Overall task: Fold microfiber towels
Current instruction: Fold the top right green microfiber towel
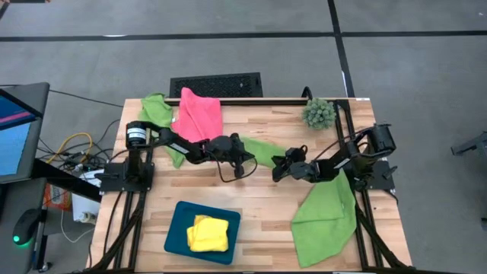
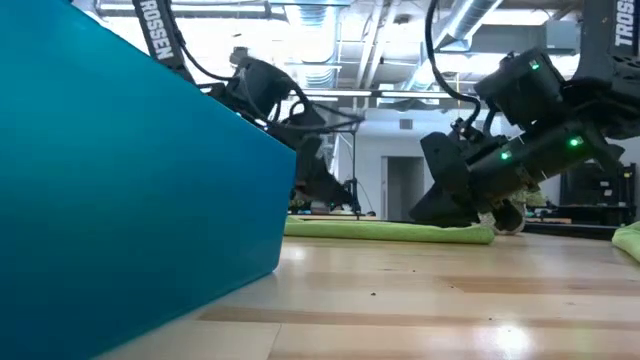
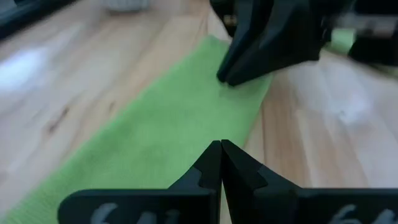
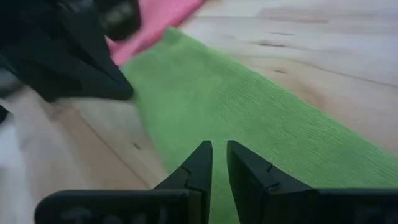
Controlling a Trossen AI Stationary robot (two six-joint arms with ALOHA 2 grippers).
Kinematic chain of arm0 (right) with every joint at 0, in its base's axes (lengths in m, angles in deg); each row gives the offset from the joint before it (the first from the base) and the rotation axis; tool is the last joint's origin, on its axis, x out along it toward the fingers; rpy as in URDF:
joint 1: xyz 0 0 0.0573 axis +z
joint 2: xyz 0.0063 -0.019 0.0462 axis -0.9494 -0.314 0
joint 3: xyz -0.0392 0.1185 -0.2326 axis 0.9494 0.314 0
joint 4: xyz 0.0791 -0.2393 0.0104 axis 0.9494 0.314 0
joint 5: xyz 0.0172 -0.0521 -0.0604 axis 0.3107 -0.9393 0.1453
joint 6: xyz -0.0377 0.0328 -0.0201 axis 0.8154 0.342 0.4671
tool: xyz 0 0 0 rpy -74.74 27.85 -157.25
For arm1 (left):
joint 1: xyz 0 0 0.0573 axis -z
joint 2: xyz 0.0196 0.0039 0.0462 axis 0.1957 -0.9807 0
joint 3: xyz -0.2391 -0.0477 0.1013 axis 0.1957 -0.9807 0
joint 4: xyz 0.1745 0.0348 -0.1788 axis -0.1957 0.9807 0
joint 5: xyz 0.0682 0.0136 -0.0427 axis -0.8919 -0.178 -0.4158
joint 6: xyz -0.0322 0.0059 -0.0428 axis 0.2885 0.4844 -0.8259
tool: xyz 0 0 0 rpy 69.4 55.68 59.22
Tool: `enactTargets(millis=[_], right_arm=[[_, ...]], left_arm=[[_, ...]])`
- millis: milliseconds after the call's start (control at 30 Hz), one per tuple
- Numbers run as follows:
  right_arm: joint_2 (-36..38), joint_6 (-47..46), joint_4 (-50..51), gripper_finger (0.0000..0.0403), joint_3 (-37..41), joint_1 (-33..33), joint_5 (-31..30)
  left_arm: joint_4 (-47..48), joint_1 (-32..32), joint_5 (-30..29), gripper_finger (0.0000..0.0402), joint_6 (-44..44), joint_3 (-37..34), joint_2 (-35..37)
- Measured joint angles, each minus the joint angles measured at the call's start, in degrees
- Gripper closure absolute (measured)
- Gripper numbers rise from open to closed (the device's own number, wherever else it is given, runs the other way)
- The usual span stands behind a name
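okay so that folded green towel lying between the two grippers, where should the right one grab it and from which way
Probably its near short end. The green towel lies flat as a long narrow strip on the table, that end just under the right gripper. Come straight down and pinch the edge; the left gripper, shut, sits over the other end.

Green towel (image 1: 262, 151) flat mid-table

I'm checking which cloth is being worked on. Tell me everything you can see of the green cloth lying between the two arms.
The green cloth is a lime, finely ribbed strip, folded narrow and lying flat on the wooden table. The left pincer and right pincer sit at opposite ends of it. A pink cloth lies past its far end.
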Motion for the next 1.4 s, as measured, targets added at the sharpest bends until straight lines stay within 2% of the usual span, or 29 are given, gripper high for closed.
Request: enactTargets(millis=[133, 367, 533, 700, 833, 933, 1000, 1133, 1400], right_arm=[[-0.37, -0.03, -0.16, 0.0329, -0.18, 0.24, 0.02], [-0.11, 0.89, -2.23, 0.0329, -0.19, 0.24, -0.02], [2.34, 6.50, -8.33, 0.0329, -0.65, 0.15, -0.11], [4.18, 11.28, -7.52, 0.0329, -1.54, -1.30, -0.03], [4.22, 6.77, -4.67, 0.0329, -1.44, -3.10, -0.02], [4.22, 5.05, -5.73, 0.0329, -0.86, -3.56, -0.05], [4.22, 4.97, -6.25, 0.0329, -0.30, -3.46, 0.02], [4.22, 4.91, -6.05, 0.0329, 0.95, -3.52, 0.00], [4.22, 4.64, -2.24, 0.0329, 1.33, -3.54, -0.02]], left_arm=[[-0.40, -0.09, 0.31, 0.0401, 0.36, 2.72, -2.70], [4.72, -0.04, 0.87, 0.0401, 0.02, 4.42, -5.15], [5.51, -0.04, 0.79, 0.0401, 0.17, 4.49, -5.19], [5.86, -0.20, 2.72, 0.0401, -3.10, 5.87, -5.00], [5.80, -0.83, 6.71, 0.0401, -5.78, 8.28, -4.14], [5.57, -1.43, 7.14, 0.0401, -8.04, 9.99, -4.12], [5.80, -1.84, 6.41, 0.0401, -8.66, 10.55, -4.12], [5.87, -1.99, 0.29, 0.0401, -7.86, 10.72, -4.12], [7.27, -1.86, -3.36, 0.0401, -5.18, 10.80, -6.26]])
